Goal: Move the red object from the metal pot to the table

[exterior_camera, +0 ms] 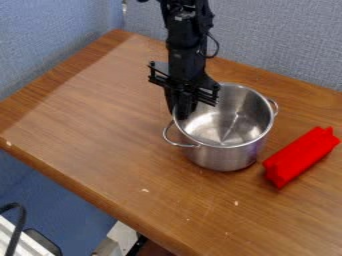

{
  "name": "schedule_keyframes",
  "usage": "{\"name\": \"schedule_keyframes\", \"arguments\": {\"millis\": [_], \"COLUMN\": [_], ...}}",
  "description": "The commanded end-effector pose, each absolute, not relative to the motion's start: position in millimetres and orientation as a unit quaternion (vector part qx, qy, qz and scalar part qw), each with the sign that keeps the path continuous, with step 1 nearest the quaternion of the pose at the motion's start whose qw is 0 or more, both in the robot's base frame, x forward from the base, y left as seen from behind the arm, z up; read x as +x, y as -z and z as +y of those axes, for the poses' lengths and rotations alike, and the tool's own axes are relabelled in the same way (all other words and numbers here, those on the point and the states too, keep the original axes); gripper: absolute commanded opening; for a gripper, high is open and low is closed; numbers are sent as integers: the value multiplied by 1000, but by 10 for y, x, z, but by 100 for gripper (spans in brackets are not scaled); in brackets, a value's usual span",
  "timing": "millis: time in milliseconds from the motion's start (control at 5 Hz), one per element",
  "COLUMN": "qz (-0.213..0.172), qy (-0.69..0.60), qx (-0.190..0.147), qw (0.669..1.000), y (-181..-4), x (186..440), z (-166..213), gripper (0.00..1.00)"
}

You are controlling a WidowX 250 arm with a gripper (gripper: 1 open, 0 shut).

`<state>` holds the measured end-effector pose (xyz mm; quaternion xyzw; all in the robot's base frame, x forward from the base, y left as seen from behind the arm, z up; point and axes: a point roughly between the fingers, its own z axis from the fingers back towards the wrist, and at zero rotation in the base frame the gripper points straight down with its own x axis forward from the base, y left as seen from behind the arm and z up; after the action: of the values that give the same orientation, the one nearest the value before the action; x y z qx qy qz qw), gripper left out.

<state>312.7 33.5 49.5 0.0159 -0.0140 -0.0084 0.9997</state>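
The red object [301,157] lies on the table [94,110] at the right, just outside the metal pot [227,130]. The pot stands upright and shows only its shiny bare inside. My gripper [186,108] comes straight down from above onto the pot's left rim. Its fingers [179,92] are drawn close together, and the thin rim appears pinched between them. A wire loop handle [178,137] sticks out just below the fingertips.
The table's front edge runs diagonally from the left corner to the bottom middle, with floor and a black cable [16,215] below it. A blue wall [54,30] stands behind the table. Bare wood stretches to the left of and in front of the pot.
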Motion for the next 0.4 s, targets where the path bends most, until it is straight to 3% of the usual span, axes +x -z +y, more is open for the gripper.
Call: {"name": "schedule_keyframes", "arguments": {"millis": [0,200], "qz": [-34,-34], "qy": [7,20], "qx": [17,17], "qw": [999,999], "y": [-605,-608], "x": [3193,3208], "z": [387,369], "gripper": [0,0]}}
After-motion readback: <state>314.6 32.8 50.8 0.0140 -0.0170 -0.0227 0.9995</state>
